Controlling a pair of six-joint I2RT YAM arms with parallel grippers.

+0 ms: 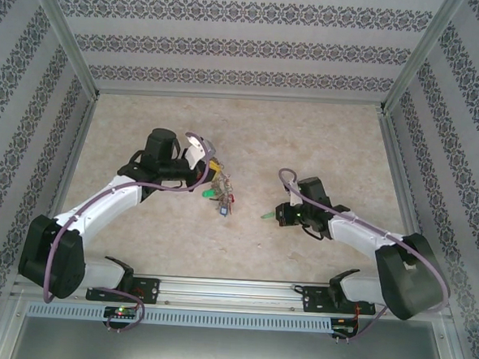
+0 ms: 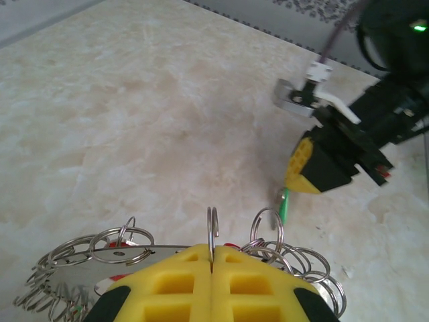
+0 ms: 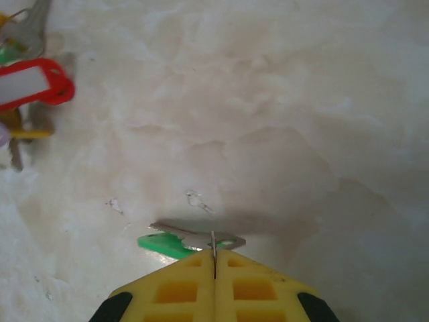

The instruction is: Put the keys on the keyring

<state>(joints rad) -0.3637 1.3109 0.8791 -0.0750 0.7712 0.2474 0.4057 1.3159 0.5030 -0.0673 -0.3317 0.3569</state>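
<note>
Your left claw (image 2: 212,260) is pinched fully shut on one small split ring, which stands upright between the yellow pads. That ring belongs to the keyring (image 2: 80,272). Its grey metal band and its crowd of little rings fan out to both sides just below the claw. From above, you see the keyring's bunch of coloured tags just beside that claw, toward the middle of the tabletop (image 1: 250,131).

Your right claw (image 3: 214,263) is also closed tight, gripping the green-tagged key (image 3: 169,243) by the loop at its head. The key juts out to the left, low over the tabletop, and you cannot tell whether it touches. A red tag (image 3: 30,84) lies farther off, among other keys. The two claws are well apart.
</note>
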